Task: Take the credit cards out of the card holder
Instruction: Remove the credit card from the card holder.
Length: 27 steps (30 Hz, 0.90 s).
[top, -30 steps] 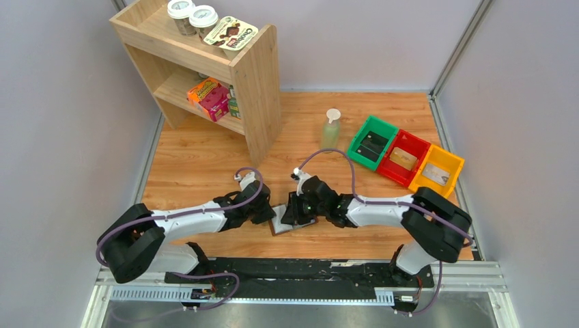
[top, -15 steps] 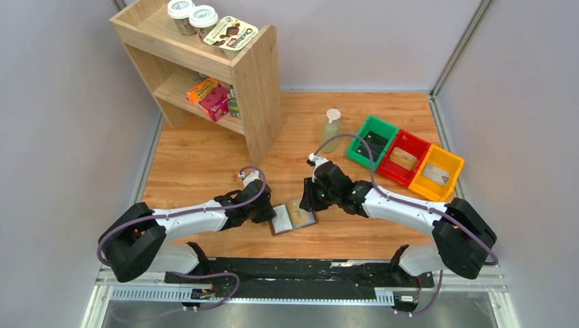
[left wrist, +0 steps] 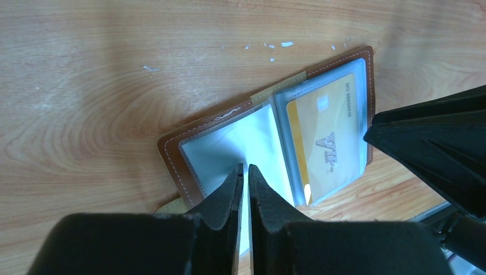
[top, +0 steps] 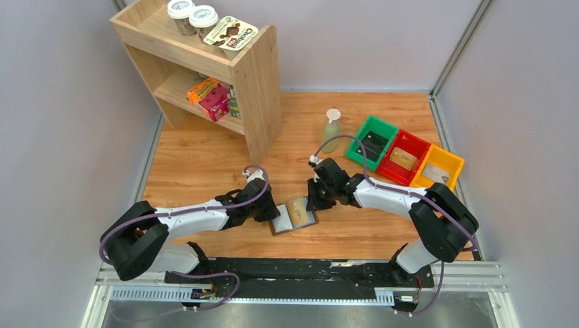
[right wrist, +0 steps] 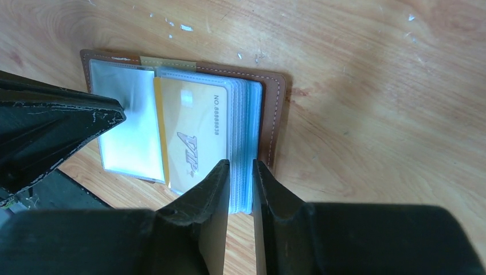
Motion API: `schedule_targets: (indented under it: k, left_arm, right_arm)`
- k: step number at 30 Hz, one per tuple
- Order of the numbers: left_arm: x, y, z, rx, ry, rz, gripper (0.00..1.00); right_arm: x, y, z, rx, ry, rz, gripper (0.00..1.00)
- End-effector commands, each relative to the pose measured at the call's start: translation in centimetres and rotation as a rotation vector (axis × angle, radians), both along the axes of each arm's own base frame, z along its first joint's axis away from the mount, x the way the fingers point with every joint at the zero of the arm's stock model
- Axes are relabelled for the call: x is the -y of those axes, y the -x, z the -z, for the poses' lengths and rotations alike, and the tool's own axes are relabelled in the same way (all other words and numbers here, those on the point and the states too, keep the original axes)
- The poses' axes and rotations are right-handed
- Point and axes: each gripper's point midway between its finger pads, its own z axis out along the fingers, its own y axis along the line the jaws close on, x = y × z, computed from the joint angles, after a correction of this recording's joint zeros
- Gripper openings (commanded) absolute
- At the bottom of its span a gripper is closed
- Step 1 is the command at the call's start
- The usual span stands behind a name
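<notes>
1 brown leather bifold card holder [top: 281,221] lies open and flat by the bench's near edge, about mid-width, one corner close to that edge. 1 tan-gold "VIP" plastic card [right wrist: 195,134] shows in it, still sleeved. The left panel is a pale, bare pocket.

Stack of clear plastic sleeves [right wrist: 243,132] sits on the right half.

Left fingers [left wrist: 226,197]: practically together with only a thin slit, tips over the pale left pocket.
Right fingers [right wrist: 209,195]: narrow gap, straddling the sleeve stack's edge. Can't tell if they actually grip it.

3 plastic bins run in a diagonal row toward the right edge:
- green bin [top: 360,137], 1 dark card [top: 372,145]
- red bin [top: 391,176], 1 tan card [top: 404,160]
- yellow bin [top: 427,190], 1 pale grey card [top: 437,175]

1 pale pump bottle [top: 330,130] stands just left of the green bin. 1 wooden shelf unit [top: 252,89] fills the far-left corner.

Bare wood runs from the holder to the bottle and shelf, and along the near edge toward the near-right corner.
</notes>
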Motion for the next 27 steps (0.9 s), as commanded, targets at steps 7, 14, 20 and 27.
schedule_targets:
  k: [7, 14, 20, 27]
  left_arm:
    - [1.3, -0.8, -1.5, 0.045, 0.060, 0.022, 0.15]
    - [1.3, -0.8, -2.1, 0.094, 0.143, 0.000, 0.28]
    - [2.3, -0.6, -2.4, 0.118, 0.243, 0.013, 0.39]
    - [2.9, -0.5, -1.9, 0.121, 0.321, 0.006, 0.42]
  right_arm:
    - [-2.5, -1.2, -2.1, 0.044, -0.100, -0.039, 0.23]
    - [-2.5, -0.9, -0.1, 0.008, -0.078, -0.038, 0.21]
    - [-1.7, 0.0, 1.3, -0.023, -0.064, -0.016, 0.20]
    - [-1.5, 0.0, 1.4, -0.024, -0.055, -0.006, 0.19]
